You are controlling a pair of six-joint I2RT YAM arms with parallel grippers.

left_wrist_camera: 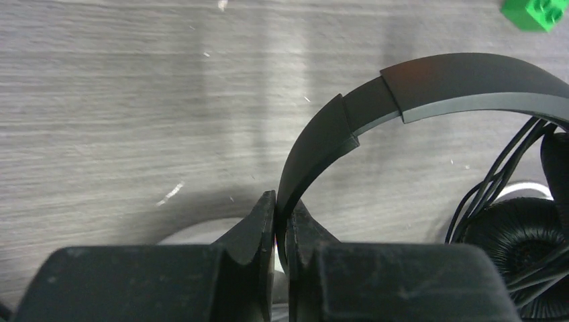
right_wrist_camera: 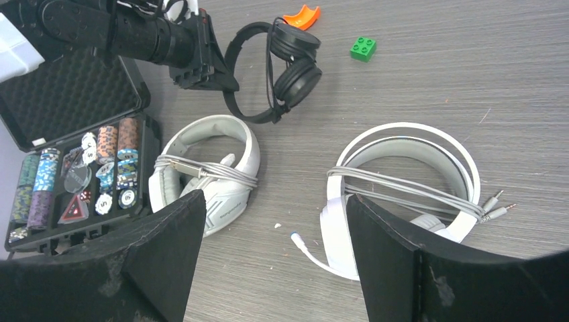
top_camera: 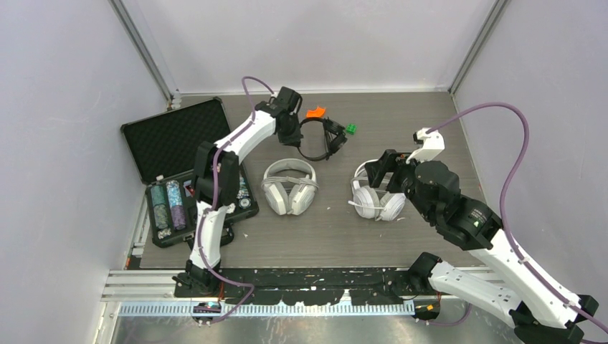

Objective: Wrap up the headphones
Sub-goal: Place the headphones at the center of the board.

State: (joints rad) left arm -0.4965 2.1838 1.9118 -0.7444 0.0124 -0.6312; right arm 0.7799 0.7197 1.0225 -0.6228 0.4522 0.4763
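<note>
left arm (top_camera: 240, 136) outstretched | left pincer (left_wrist_camera: 282, 201) pinching black headset (left_wrist_camera: 463, 80) band | right pincer (right_wrist_camera: 272, 201) spread over right white headset (right_wrist_camera: 402, 131)

The left arm (top_camera: 240, 136) and right arm (top_camera: 502, 251) had white shells over black joints and black bases. A purple cable (top_camera: 521, 136) trailed from each. The left pincer (left_wrist_camera: 282, 204) had scuffed matte-black fingers (left_wrist_camera: 258, 225); the right pincer (right_wrist_camera: 274, 198) had broad, dust-speckled black wedges.

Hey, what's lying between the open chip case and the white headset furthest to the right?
The other white headset, cable wound round it, lies between the chip case and the right white headset, with the left arm there too: top view.
</note>
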